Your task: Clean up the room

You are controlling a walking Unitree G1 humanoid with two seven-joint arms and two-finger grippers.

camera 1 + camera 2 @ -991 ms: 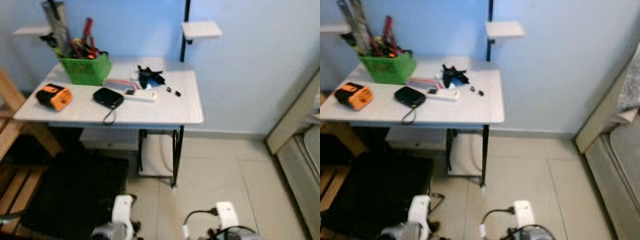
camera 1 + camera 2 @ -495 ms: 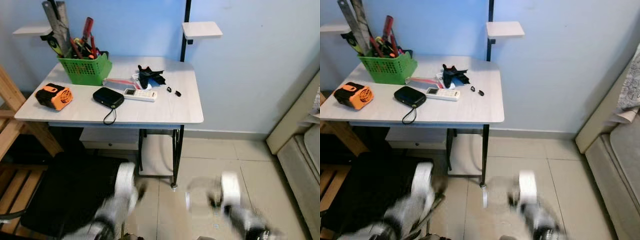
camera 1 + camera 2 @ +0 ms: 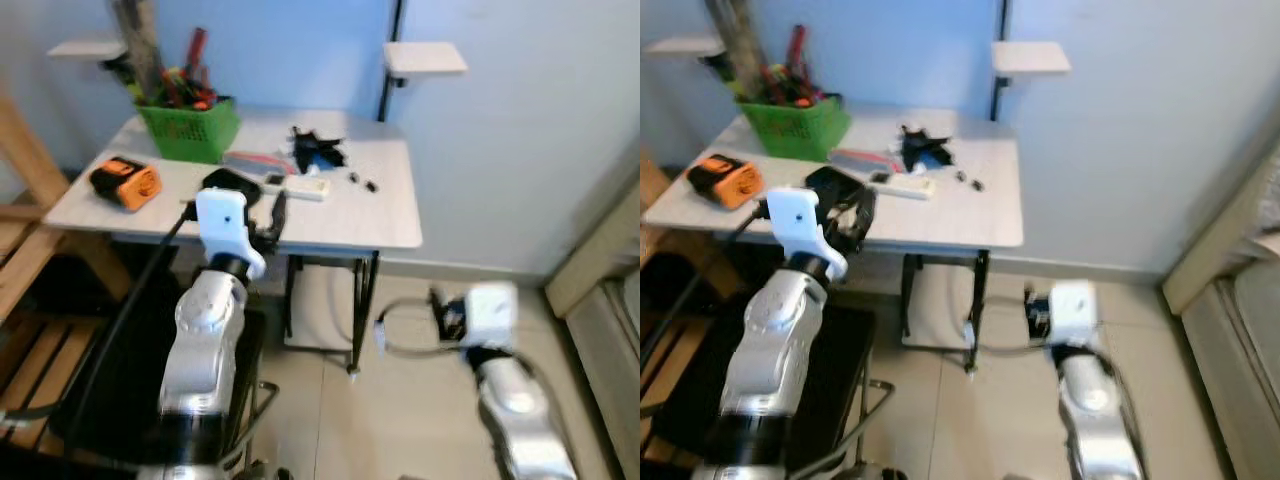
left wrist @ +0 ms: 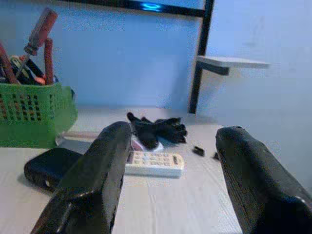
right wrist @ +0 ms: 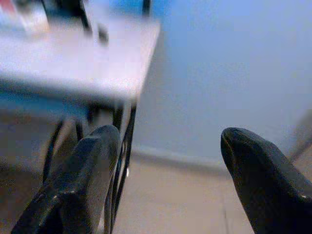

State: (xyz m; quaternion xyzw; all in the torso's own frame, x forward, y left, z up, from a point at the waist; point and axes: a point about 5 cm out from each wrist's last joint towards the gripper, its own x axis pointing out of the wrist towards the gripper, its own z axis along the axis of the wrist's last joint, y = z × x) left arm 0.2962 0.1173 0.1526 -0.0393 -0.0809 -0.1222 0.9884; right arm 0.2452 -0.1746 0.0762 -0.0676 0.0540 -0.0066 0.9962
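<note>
A white table (image 3: pixel 385 215) carries a green basket (image 3: pixel 190 130) of tools, an orange device (image 3: pixel 125 182), a black pouch (image 4: pixel 48 165), a white remote (image 3: pixel 305 187), black gloves (image 3: pixel 315 150) and two small black bits (image 3: pixel 362 182). My left gripper (image 4: pixel 175 131) is raised at the table's front edge, just before the pouch. It is open and holds nothing, its fingers pointing towards the remote and gloves. To the right of the table my right arm (image 3: pixel 510 390) is raised to about table height. My right gripper (image 5: pixel 169 132) is open and empty, facing the wall and floor just right of the table.
A wooden frame (image 3: pixel 25 190) stands left of the table, with a black seat (image 3: pixel 100 380) below it. Two small wall shelves (image 3: pixel 425 58) hang above the table. A beige furniture edge (image 3: pixel 600 265) runs along the right. Tiled floor (image 3: pixel 400 420) lies between.
Both arms have come up from the bottom of the view. The left gripper now reaches the table's front edge; the right arm hangs lower. The camera has shifted a little.
</note>
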